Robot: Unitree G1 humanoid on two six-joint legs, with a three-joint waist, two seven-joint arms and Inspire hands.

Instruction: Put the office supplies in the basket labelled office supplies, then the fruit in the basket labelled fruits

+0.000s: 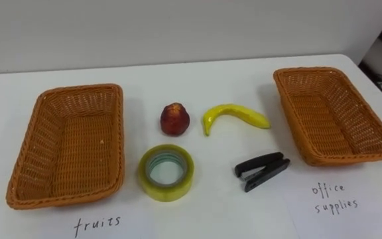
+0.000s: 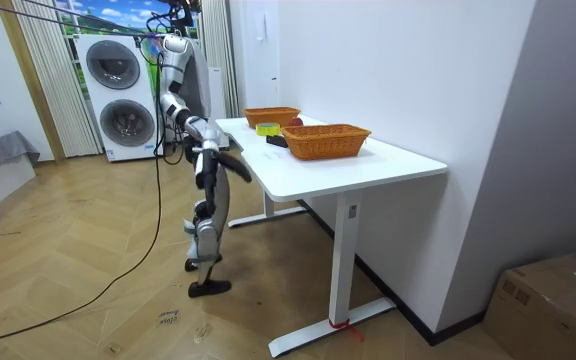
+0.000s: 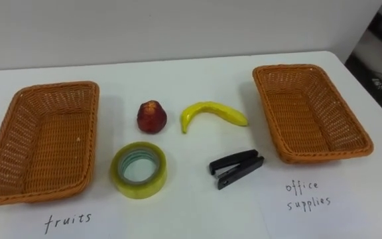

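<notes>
Four items unsorted between fruit basket [image 1: 78, 91] and office basket [image 1: 310, 70], tape [image 1: 167, 172] 6 o'clock of apple [image 1: 175, 119], stapler [image 1: 262, 170] 5 o'clock of banana [image 1: 234, 115]; right hand [image 2: 236, 168] near table [image 1: 211, 73] edge, grip unreadable; risk: reaching for tape nudges apple, it rolls.

I face a white table [image 1: 197, 83]. Handwritten labels [image 1: 98, 224] sit at my seven and four o'clock. Room view: stacked washers [image 2: 118, 95] at ten o'clock, cardboard box [image 2: 558, 300] at four o'clock.
</notes>
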